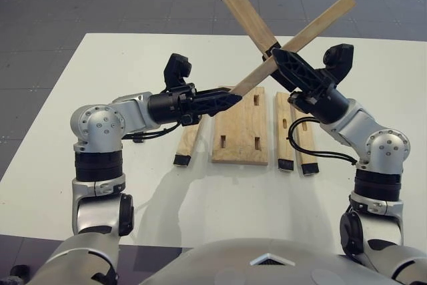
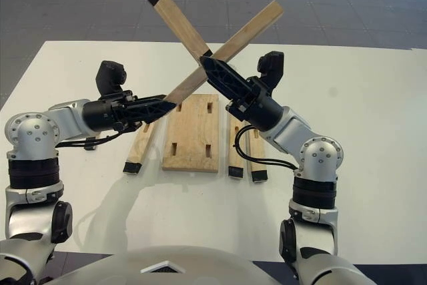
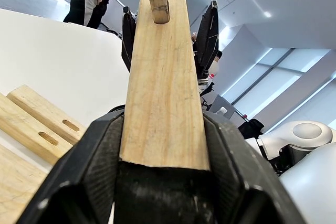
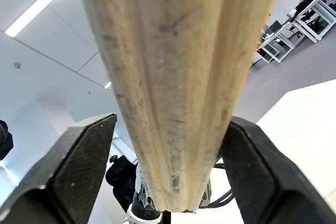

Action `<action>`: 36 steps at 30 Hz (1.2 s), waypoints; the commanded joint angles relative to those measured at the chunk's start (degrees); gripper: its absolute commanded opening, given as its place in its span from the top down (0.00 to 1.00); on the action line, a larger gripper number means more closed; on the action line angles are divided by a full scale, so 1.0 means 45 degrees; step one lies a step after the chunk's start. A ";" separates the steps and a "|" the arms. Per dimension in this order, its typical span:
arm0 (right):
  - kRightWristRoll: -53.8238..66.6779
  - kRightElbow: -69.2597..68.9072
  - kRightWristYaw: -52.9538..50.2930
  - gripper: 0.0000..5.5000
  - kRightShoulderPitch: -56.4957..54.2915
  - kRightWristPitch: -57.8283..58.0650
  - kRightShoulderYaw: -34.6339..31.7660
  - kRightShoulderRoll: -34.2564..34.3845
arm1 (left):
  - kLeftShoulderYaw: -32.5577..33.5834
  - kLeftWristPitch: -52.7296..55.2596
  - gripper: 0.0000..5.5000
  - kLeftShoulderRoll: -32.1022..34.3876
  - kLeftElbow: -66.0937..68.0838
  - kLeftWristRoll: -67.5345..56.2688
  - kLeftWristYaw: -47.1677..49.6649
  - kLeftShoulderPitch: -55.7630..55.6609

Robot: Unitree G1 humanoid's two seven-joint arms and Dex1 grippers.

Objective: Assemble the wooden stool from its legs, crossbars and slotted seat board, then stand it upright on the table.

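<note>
The left gripper is pinching a leg and the right gripper is pinching a leg, both stiff, light wood, probably wobbling when held so high.

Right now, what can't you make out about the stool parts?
- Eye views: right gripper covers the crossing of the two held legs; joined or touching, cannot tell.
- Left gripper hides the far end of the lying leg.
- Right wrist view: capped leg's end cut off by the edge.
</note>
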 commanded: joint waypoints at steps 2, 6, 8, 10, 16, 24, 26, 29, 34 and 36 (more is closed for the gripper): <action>0.0242 -0.0096 -0.0109 0.55 -0.0148 0.0143 -0.0141 -0.0023 | -0.0164 -0.0085 0.62 0.0280 -0.0288 0.0059 -0.0286 0.0110; 0.0226 -0.0158 -0.0116 0.63 -0.0099 0.0187 -0.0142 -0.0047 | -0.0186 -0.0084 0.62 0.0288 -0.0289 0.0069 -0.0348 0.0113; 0.0205 -0.0250 -0.0100 0.63 -0.0001 0.0249 -0.0112 -0.0106 | -0.0169 -0.0119 0.62 0.0251 -0.0274 0.0062 -0.0329 0.0090; 0.0223 -0.0279 -0.0070 0.63 0.0031 0.0307 -0.0120 -0.0169 | -0.0135 -0.0177 0.62 0.0203 -0.0254 0.0056 -0.0310 0.0022; 0.0343 -0.0255 0.0016 0.63 -0.0031 0.0401 -0.0232 -0.0265 | -0.0143 -0.0226 0.62 0.0263 -0.0342 0.0040 -0.0436 -0.0025; 0.0221 -0.0309 0.0015 0.63 -0.0022 0.0314 -0.0216 -0.0214 | -0.0211 -0.0352 0.62 0.0287 -0.0598 -0.0028 -0.0570 0.0052; 0.0219 -0.0277 0.0010 0.63 -0.0049 0.0292 -0.0253 -0.0225 | -0.0184 -0.0514 0.53 0.0216 -0.0709 -0.0012 -0.0525 0.0082; 0.0229 -0.0291 0.0011 0.63 -0.0042 0.0313 -0.0270 -0.0238 | -0.0243 -0.0751 0.45 0.0178 -0.0849 0.0094 -0.0546 0.0151; 0.0311 -0.0346 0.0018 0.63 0.0018 0.0400 -0.0279 -0.0290 | -0.0390 -0.1334 0.30 0.0468 -0.0556 0.0606 -0.0715 0.0224; 0.0227 -0.0344 0.0134 0.63 0.0066 0.0448 -0.0303 -0.0414 | 0.0024 -0.1363 0.26 0.0686 -0.0211 0.0542 -0.0677 0.0127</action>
